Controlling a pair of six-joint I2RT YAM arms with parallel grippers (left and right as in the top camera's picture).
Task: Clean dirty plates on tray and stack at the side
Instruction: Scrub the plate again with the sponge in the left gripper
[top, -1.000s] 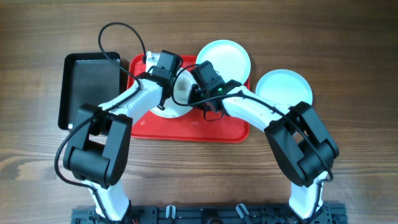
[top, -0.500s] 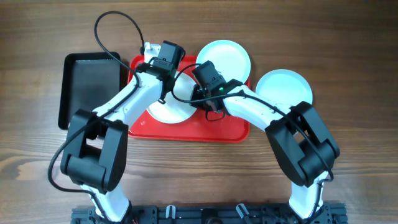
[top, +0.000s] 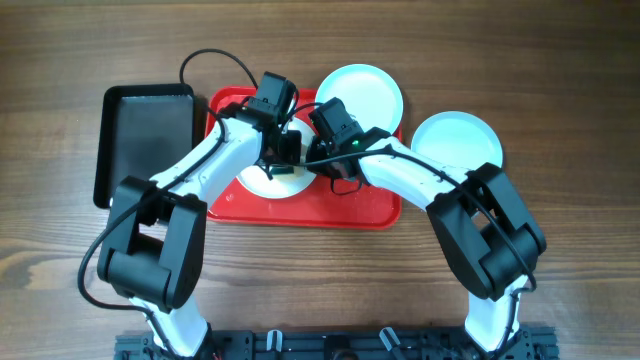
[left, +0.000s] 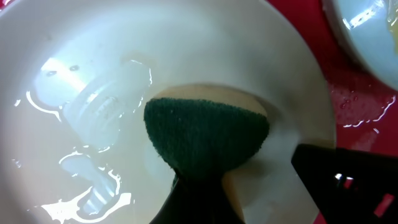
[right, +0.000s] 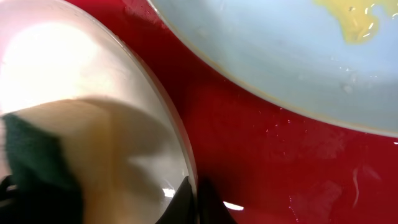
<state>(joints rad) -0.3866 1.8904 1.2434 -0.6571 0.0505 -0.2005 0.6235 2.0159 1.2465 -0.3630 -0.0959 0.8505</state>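
One white plate (top: 262, 180) lies at the left of the red tray (top: 360, 210). My left gripper (top: 283, 152) is shut on a green and yellow sponge (left: 205, 137) and presses it on this wet plate (left: 93, 62). My right gripper (top: 314, 160) is shut on the same plate's right rim (right: 186, 168). A second plate (top: 360, 92) sits at the tray's back right; the right wrist view shows a yellow stain (right: 354, 18) on it. A third plate (top: 458, 140) lies on the table to the right of the tray.
A black rectangular tray (top: 145, 140) lies left of the red tray. The two arms meet closely over the red tray's middle. The red tray floor (right: 261, 162) is wet. Bare wooden table (top: 320, 290) lies in front.
My left gripper has moved with the sponge from the tray's back left edge rightward and down onto the plate, close to my right gripper. The right arm has held still.
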